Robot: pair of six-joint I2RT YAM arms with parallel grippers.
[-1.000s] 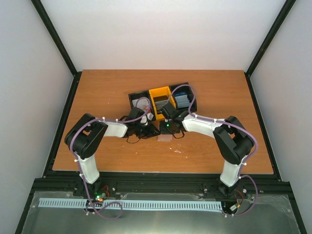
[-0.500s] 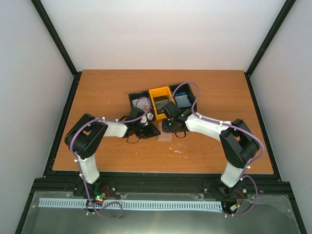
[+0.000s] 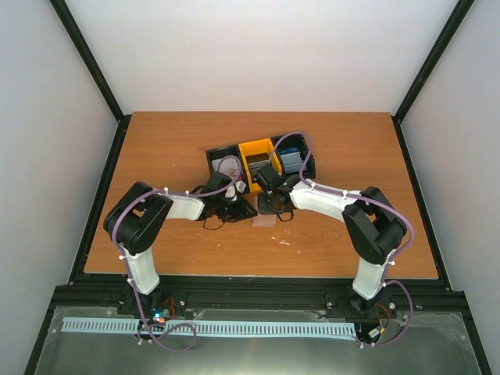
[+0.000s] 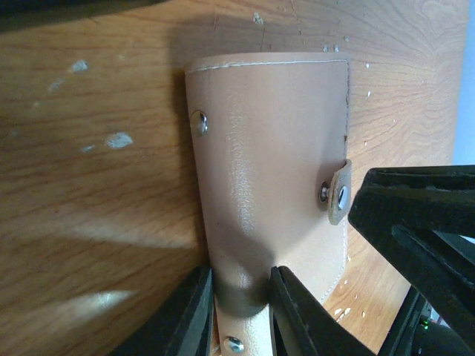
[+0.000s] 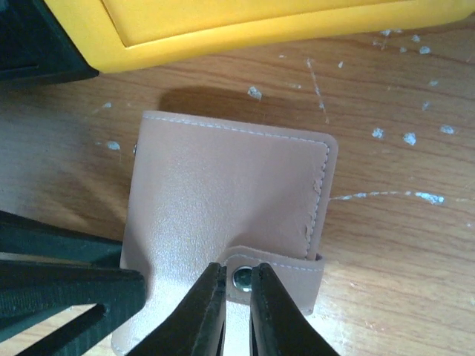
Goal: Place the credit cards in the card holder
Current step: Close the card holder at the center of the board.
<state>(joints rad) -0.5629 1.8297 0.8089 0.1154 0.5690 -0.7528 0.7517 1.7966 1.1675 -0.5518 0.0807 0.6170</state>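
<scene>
Left of centre on the wooden surface (image 3: 156, 156), the left arm (image 3: 183, 205) reaches inward. The left fingers (image 4: 194, 315) are clamped on the near edge of the card holder (image 4: 271, 170), with a fold of its leather pinched between them. The card holder is pale beige with stitched edges. It lies flat on the surface, closed, just in front of a row of three bins. A metal stud (image 4: 198, 122) sits on one long edge. On the opposite edge a short strap tab (image 4: 338, 194) with a snap curls up off the leather.

Behind the holder, the left bin (image 3: 219, 154) is black, and the wrist and a purple cable hide most of what is in it. The yellow bin (image 3: 258, 145) is in the middle and holds something greyish that is too small to make out. The right bin (image 3: 310, 160) is also black. It holds the credit cards (image 3: 292, 162), a blue and grey stack well apart from the holder.

From the right, the right arm (image 3: 328, 201) comes in just in front of the yellow bin. The right fingers (image 5: 208, 297) are drawn almost together on the strap tab, and its snap shows in the narrow gap at their tips. Both arms' fingers are on the same holder, the left at its end and the right at its strap side.
</scene>
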